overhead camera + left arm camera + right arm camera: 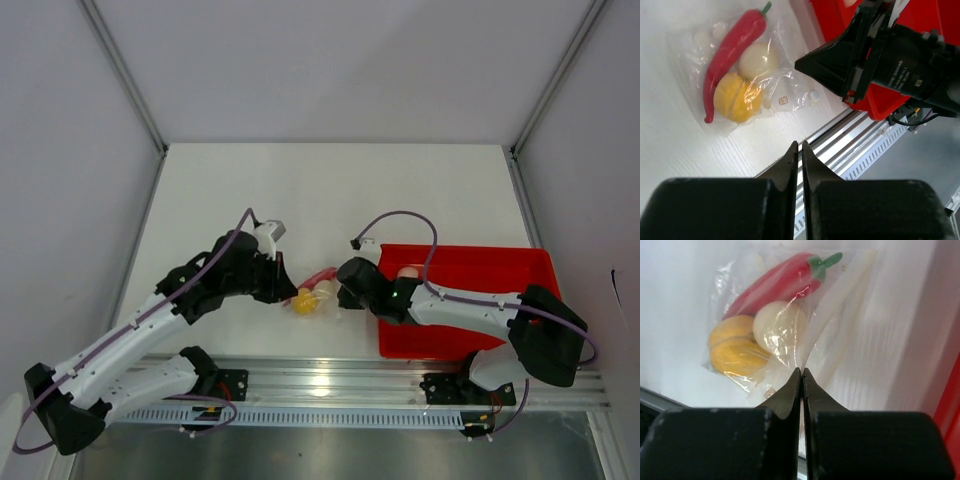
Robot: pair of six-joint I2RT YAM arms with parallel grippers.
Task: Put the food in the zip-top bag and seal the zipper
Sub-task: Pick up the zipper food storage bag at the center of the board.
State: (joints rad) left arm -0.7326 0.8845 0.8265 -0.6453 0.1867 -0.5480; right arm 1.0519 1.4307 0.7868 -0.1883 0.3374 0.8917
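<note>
The clear zip-top bag (790, 95) lies on the white table between my two grippers. Inside it is the food: a yellow-orange ball (735, 97), a whitish egg shape (758, 60) and a red chili (732, 45). My right gripper (801, 371) is shut, and its tips pinch a fold of the bag's film beside the egg shape (777, 327). Two pale bands of the zipper (847, 300) run along the bag's mouth, to the right of the food. My left gripper (800, 145) is shut on nothing, a little back from the bag and near the table's front edge.
A red tray (500, 268) stands right of the bag, with a cream piece (408, 270) at its far-left corner. The right arm reaches across the tray. An aluminium rail (330, 375) runs along the table's front edge. Grey walls enclose the table.
</note>
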